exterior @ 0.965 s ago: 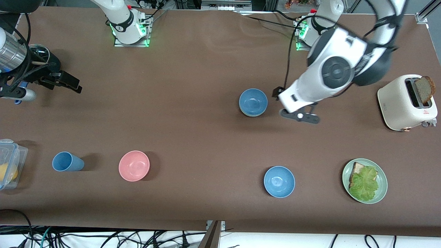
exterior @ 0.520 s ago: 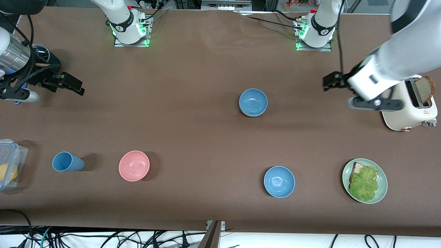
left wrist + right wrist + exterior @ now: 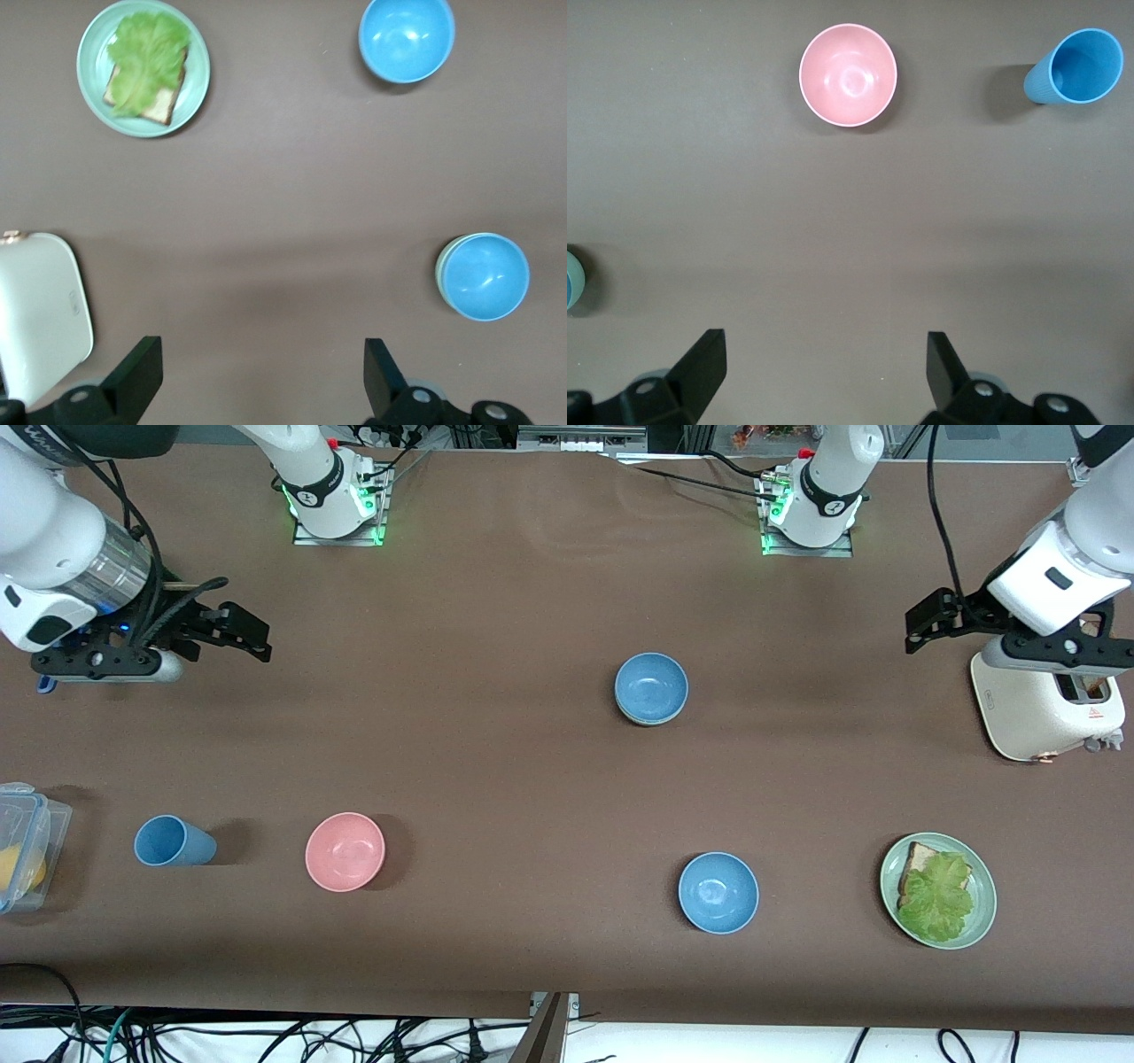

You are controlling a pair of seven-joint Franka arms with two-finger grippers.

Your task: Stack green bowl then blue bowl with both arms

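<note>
The blue bowl (image 3: 651,685) sits nested in the green bowl (image 3: 653,721), of which only a thin pale rim shows under it, at mid-table. The stack also shows in the left wrist view, blue bowl (image 3: 485,276) in green bowl (image 3: 440,276). My left gripper (image 3: 923,625) is open and empty, up in the air beside the toaster, well apart from the stack; its fingers (image 3: 137,372) stand wide apart. My right gripper (image 3: 245,636) is open and empty over bare table at the right arm's end; its fingers (image 3: 700,363) stand wide apart.
A brighter sky-blue bowl (image 3: 718,892) and a green plate (image 3: 982,886) with bread and lettuce lie nearer the front camera. A white toaster (image 3: 1036,713) stands under the left arm. A pink bowl (image 3: 345,851), a blue cup (image 3: 172,841) and a clear box (image 3: 31,841) lie toward the right arm's end.
My left gripper has moved away from beside the stacked bowls to over the toaster's end of the table. My right gripper has shifted a little toward mid-table. The bowls have not moved.
</note>
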